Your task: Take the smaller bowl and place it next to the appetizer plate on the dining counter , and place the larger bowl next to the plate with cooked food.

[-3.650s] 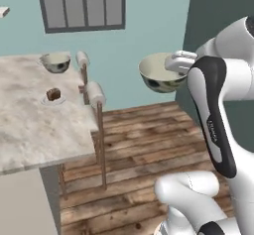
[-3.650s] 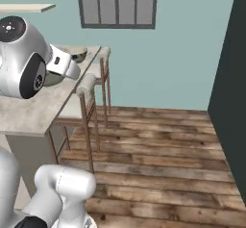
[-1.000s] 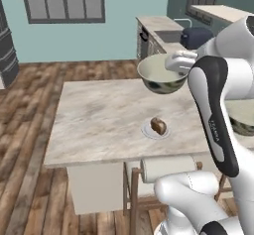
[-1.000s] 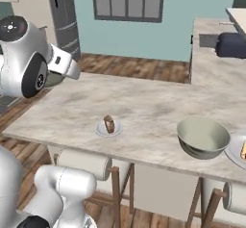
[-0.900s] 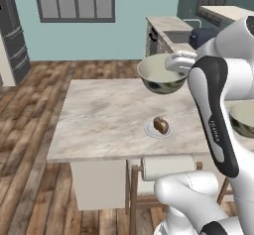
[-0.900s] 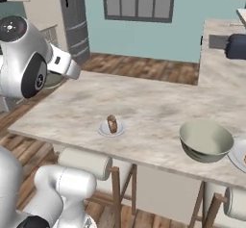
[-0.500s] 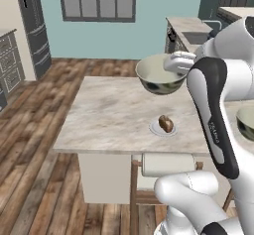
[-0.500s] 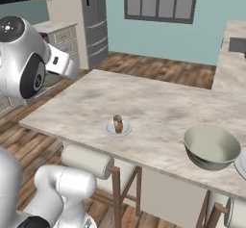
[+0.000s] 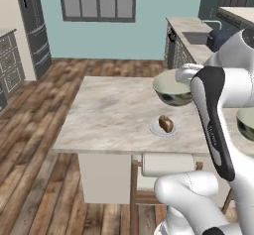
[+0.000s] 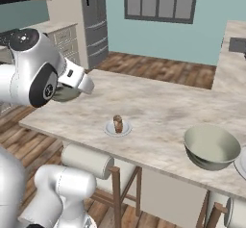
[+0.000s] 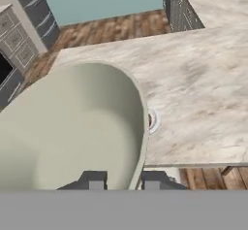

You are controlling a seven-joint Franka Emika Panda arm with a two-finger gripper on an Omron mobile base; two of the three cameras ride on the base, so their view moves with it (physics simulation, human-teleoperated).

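Clamped on the rim of the smaller bowl (image 9: 171,88), my pincer (image 9: 184,74) holds it in the air above the dining counter (image 9: 111,115); seen from the left base, the bowl hangs nearer to me than a small plate (image 9: 164,129) bearing a brown morsel.

From the right base, that plate (image 10: 117,129) sits on the counter (image 10: 158,111) near its front edge, the larger bowl (image 10: 212,147) rests on the marble well to the plate's right, and a stool (image 10: 89,160) stands under the edge in front of the plate.

Along my hand, my fingertips (image 11: 93,180) pinch the bowl (image 11: 68,127) wall, one inside, one outside; the plate (image 11: 152,121) peeks from behind its rim.
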